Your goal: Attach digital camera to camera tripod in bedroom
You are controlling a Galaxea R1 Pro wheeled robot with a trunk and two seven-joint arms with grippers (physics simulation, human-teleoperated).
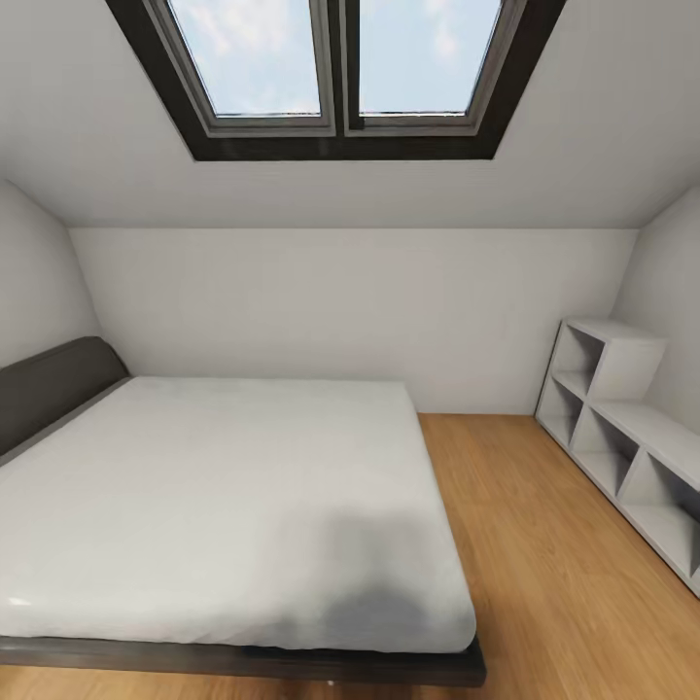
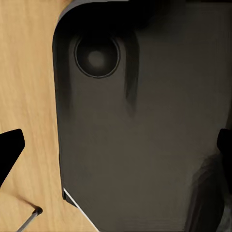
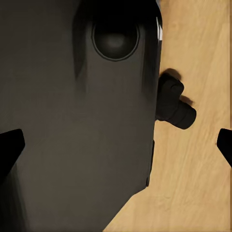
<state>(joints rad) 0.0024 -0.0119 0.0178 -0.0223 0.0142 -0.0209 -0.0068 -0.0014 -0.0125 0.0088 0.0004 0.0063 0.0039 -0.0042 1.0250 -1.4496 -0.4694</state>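
Observation:
I am in the bedroom, facing a white bed (image 1: 224,486) with a grey headboard (image 1: 53,384) under a dark-framed double skylight (image 1: 335,68). The digital camera is beside my base. My left gripper (image 2: 116,150) is open, its black fingertips (image 2: 10,149) wide apart over my own dark base (image 2: 145,125) and the wood floor. My right gripper (image 3: 116,145) is open too and holds nothing. A thin silver rod (image 2: 28,220) with a dark tip crosses the floor by the left gripper; I cannot tell whether it belongs to the camera tripod.
White cube shelves (image 1: 622,437) line the right wall. Light wood floor (image 1: 544,554) runs between the bed's right side and the shelves. The bed's dark frame (image 1: 292,663) is close in front. The black digital camera (image 3: 175,104) sticks out beside my base.

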